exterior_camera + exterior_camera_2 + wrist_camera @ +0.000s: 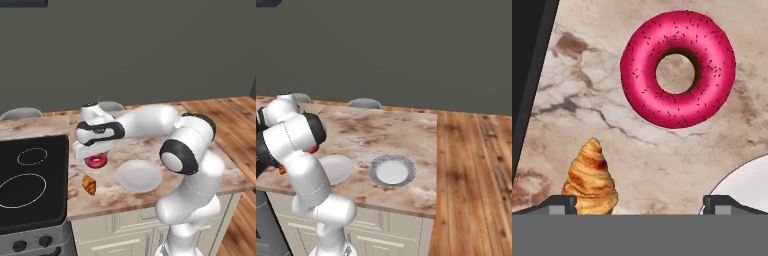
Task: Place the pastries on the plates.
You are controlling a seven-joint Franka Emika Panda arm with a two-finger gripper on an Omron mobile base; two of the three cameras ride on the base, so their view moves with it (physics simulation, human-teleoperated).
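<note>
Now, my claw point(95, 152): it hangs just above the donut, and my two tips sit wide apart near the bottom corners of the hand view, holding nothing.
Pastries, count: two.
Donut point(678, 69): one pink ring with tiny dark sprinkles. It lies flat on the surface point(150, 145), and I see the stone through its hole. From the left base view it point(96, 160) peeks out under my hand.
Croissant point(590, 180): one, golden brown, lying near the donut but not touching it. It point(89, 184) is close to the front edge of the surface and close to the stove.
Plates, count: two.
White plate point(139, 175): one, smooth and round, bare on top. It sits just beside the donut, apart from it, near the front edge. Its rim point(747, 182) shows in the corner of my hand view.
Scalloped plate point(392, 171): one, greyish with a wavy rim, bare on top. It sits beside the white plate point(338, 167), with a small gap between them.
Stove point(30, 180): one black top with two white rings, on the left side of the surface.
Open room: lots of bare stone behind the plates, up to the far edge.
Wood part point(476, 165): it runs along the right end of the surface.
Chairs point(364, 103): two grey backs poke up past the far edge.
</note>
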